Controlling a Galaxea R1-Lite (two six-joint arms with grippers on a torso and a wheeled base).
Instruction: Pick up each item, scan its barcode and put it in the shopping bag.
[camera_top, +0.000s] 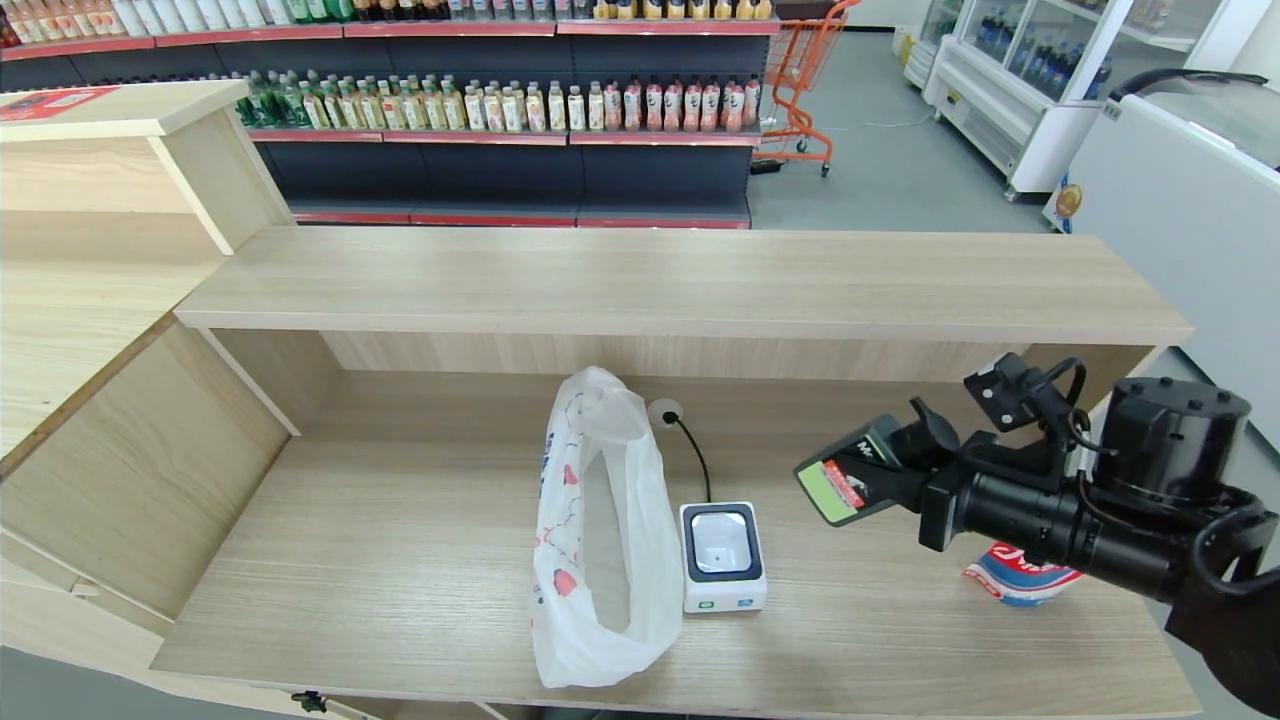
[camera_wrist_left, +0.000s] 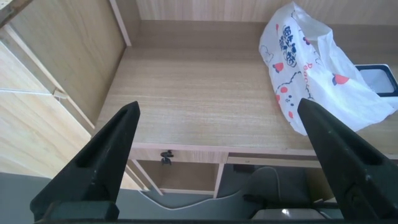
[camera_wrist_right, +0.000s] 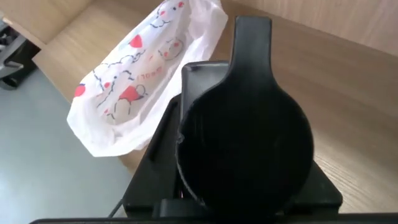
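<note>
Because the right arm lies across the right end of the wooden counter (camera_top: 400, 560), the red, white and blue packet (camera_top: 1020, 578) beneath it is half hidden and hard to identify. Mid-counter stands the white shopping bag (camera_top: 600, 530), its mouth gaping upward; its depths cannot be made out. Just beside it on its right sits the white scanner (camera_top: 722, 555), window up. Right of the scanner the right gripper (camera_top: 900, 465) hovers above the counter, pinching a dark box (camera_top: 845, 485) with a green and red label. From the right wrist, dark shapes block most of the scene. The left wrist view adds the left gripper (camera_wrist_left: 217, 112), fingers spread wide, before the counter's front edge, left of the bag.
</note>
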